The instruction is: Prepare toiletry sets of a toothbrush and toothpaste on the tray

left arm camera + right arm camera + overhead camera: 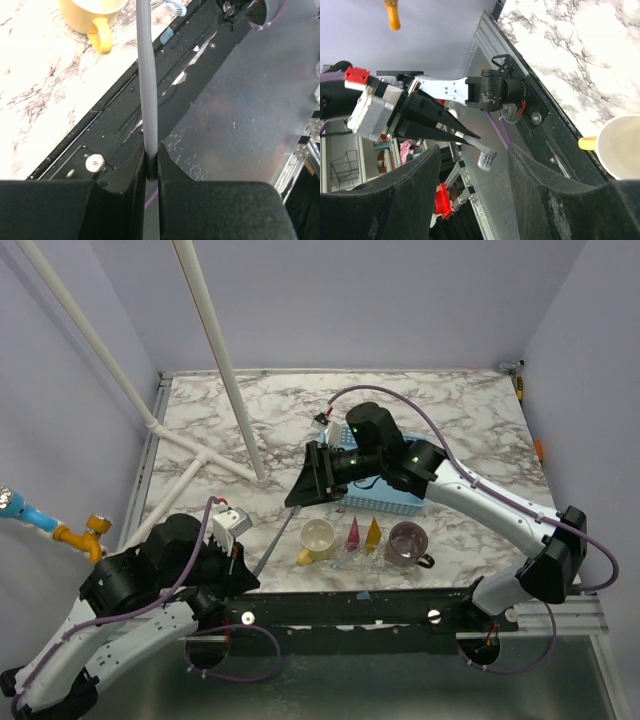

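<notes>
My left gripper [151,167] is shut on the handle of a grey toothbrush [146,75], holding it out over the table's near edge. From above, the brush [275,542] slants up toward my right gripper [296,498]. The right gripper [472,150] stands open, and the brush head [486,159] hangs between its fingers without touching them. A pink cone [353,532] and a yellow cone stand between the two mugs, with a thin pale brush [350,558] in front of them. The blue tray [380,502] sits partly under the right arm.
A yellow mug [318,538] and a translucent purple mug [407,543] stand near the front edge. White poles [225,360] cross the left of the marble table. The black base rail [350,605] runs along the near edge.
</notes>
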Controlling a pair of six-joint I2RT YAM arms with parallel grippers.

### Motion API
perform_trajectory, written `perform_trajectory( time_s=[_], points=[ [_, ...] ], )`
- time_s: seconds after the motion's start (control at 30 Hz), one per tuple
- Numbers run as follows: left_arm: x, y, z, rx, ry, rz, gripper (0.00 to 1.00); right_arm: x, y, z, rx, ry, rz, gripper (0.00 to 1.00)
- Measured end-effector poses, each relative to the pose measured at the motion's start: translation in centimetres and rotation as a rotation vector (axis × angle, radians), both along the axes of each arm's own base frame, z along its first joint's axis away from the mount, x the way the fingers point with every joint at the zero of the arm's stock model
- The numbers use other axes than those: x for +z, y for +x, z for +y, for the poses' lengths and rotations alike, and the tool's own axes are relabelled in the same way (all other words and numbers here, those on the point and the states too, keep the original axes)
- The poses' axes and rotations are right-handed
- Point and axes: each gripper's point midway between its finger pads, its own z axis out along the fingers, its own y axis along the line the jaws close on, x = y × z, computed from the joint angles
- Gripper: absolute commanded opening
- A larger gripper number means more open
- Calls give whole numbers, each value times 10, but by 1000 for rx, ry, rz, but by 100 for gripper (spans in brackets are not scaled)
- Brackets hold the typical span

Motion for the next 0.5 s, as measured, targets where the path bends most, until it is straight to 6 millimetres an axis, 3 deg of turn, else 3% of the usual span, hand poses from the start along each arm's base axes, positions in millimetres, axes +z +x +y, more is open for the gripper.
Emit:
perform_trajectory(
  time_s=[0.27, 0.5],
  points=[
    [-10, 1, 3, -14, 90, -9, 0, -22, 6, 10, 7, -44, 65, 52],
    [-14, 6, 5, 8, 130, -22, 0, -23, 1, 10, 33, -44, 86, 48]
  ],
)
